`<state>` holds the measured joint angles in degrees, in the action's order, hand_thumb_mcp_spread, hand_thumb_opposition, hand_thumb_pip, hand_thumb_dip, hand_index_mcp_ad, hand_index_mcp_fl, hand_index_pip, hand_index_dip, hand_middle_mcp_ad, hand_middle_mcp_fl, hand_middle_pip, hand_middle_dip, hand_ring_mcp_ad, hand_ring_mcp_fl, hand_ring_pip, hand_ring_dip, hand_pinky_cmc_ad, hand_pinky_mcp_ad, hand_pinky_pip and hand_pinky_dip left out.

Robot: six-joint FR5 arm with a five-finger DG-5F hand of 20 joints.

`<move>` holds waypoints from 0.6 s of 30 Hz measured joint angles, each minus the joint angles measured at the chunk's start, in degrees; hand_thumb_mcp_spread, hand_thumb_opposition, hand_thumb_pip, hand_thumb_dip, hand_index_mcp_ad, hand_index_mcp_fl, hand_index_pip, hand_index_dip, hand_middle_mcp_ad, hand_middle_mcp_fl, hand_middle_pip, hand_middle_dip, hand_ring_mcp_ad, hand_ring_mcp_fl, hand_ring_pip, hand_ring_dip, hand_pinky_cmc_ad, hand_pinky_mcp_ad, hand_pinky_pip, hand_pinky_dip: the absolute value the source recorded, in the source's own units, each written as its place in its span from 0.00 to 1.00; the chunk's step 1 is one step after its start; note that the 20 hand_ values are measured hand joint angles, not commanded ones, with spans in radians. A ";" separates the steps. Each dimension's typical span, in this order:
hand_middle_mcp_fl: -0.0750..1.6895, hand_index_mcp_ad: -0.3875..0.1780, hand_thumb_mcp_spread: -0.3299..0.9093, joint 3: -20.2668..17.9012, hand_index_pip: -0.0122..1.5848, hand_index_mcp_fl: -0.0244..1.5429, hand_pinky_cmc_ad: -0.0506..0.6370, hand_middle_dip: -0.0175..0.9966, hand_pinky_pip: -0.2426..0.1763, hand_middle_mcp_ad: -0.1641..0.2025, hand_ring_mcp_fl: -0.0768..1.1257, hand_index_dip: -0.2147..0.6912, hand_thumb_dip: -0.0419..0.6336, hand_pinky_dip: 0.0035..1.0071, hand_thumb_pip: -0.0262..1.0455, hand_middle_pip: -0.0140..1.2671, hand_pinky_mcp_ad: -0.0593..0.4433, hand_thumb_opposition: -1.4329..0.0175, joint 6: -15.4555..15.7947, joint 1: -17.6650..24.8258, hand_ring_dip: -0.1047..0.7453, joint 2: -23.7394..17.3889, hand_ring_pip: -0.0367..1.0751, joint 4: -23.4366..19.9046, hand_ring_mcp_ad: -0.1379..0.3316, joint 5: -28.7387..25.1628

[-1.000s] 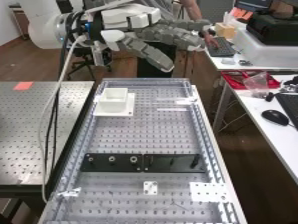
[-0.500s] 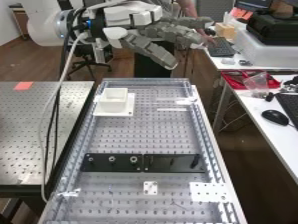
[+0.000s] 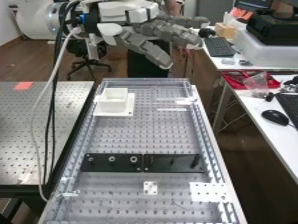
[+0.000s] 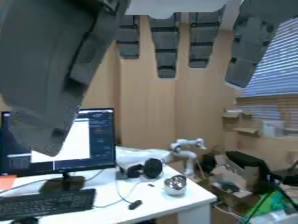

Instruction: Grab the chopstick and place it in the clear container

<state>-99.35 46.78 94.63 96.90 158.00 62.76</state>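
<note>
- Dark grey, the robot's hand (image 3: pixel 171 34) hangs at the high view's twelve o'clock, its fingers (image 4: pixel 164 47) half curled, apart and holding nothing.
- A thin pale strip (image 3: pixel 171 109), possibly the chopstick, lies at one o'clock on the perforated desk (image 3: pixel 136 136).
- A white square container (image 3: pixel 112 105) sits on a white plate (image 3: pixel 130 111) at eleven o'clock.
- Black bars (image 3: pixel 159 163) cross the desk at six o'clock from both.

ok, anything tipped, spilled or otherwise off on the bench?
Nothing tipped or spilled that I can make out. White box stands upright on its plate; black strips lie end to end. One oddity: the task says clear container, and if that's this box, it looks white.
</note>
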 joint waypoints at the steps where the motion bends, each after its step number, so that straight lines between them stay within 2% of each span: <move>1: 0.12 0.59 0.00 0.04 0.07 0.06 0.68 0.31 0.59 0.81 0.10 0.17 0.08 0.29 0.95 0.11 0.91 0.25 -0.32 -0.02 0.28 -0.27 0.14 0.82 0.70 0.40; 5: 0.15 0.56 0.03 0.45 0.08 0.06 0.68 0.31 0.59 0.79 0.10 0.19 0.09 0.29 0.93 0.11 0.90 0.27 -1.16 0.02 0.28 -0.87 0.14 3.22 0.69 4.80; 10: 0.15 0.60 0.04 1.02 0.07 0.06 0.68 0.31 0.59 0.81 0.10 0.22 0.08 0.29 0.88 0.11 0.90 0.31 -2.51 0.21 0.28 -1.71 0.14 6.70 0.70 3.96; 14: 0.15 0.59 0.07 1.39 0.07 0.06 0.68 0.31 0.59 0.80 0.10 0.25 0.08 0.29 0.83 0.11 0.90 0.33 -4.66 -0.03 0.28 -2.65 0.14 10.13 0.70 6.81; 18: 0.15 0.60 0.07 1.46 0.07 0.06 0.68 0.31 0.59 0.81 0.10 0.28 0.08 0.29 0.80 0.11 0.90 0.36 -5.09 -0.14 0.28 -3.18 0.14 11.14 0.70 7.98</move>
<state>-97.89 41.69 94.49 93.72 169.14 70.75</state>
